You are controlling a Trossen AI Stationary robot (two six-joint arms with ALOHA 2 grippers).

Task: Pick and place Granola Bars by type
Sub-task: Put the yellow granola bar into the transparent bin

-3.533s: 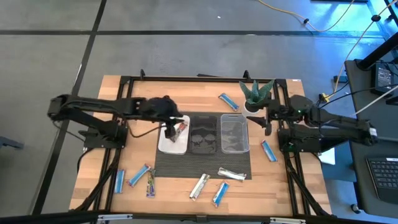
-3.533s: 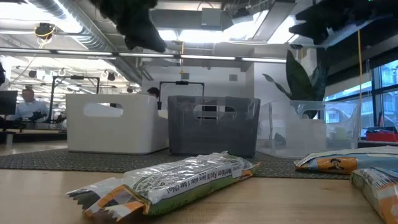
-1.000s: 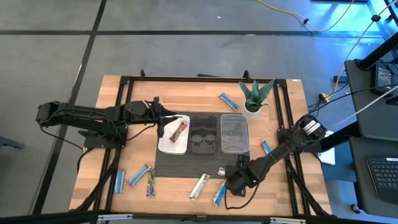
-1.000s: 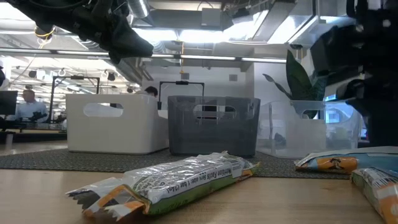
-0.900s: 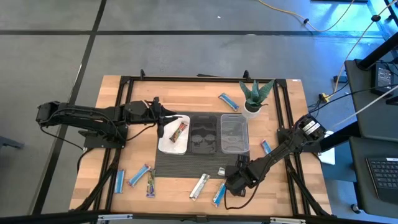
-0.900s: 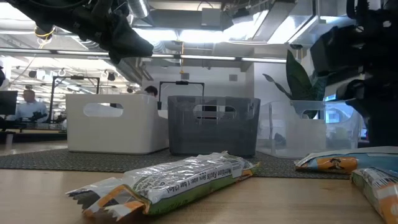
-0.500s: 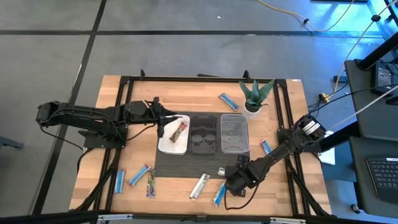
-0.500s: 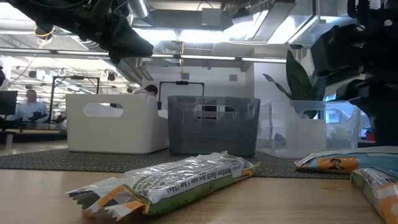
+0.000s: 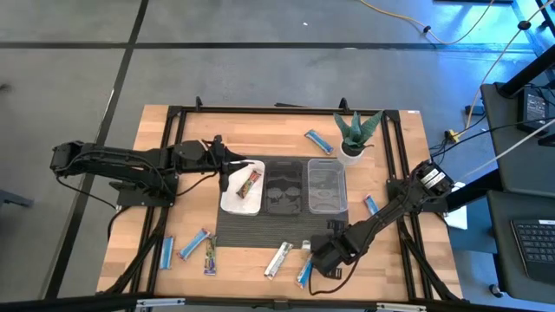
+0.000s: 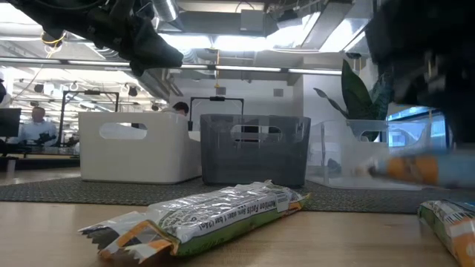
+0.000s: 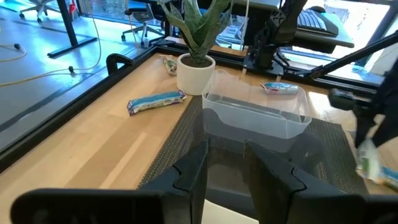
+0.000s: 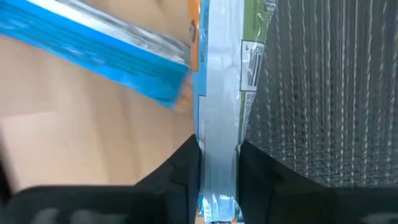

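Surface: wooden surface [image 9: 173, 139], trays mid-mat.
Right hand [image 12: 217, 186]: clenched on silver bar [image 12: 219, 93], lengthwise between fingers.
Left hand [image 9: 222, 166]: can't tell.

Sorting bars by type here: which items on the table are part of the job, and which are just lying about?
Part of the job:
- silver bar pinched in the right claw
- blue bar beside it
- multicolour bar in the white tray
- black tray, clear tray
- left claw at the white tray

Lying about:
- potted plant
- dark mat
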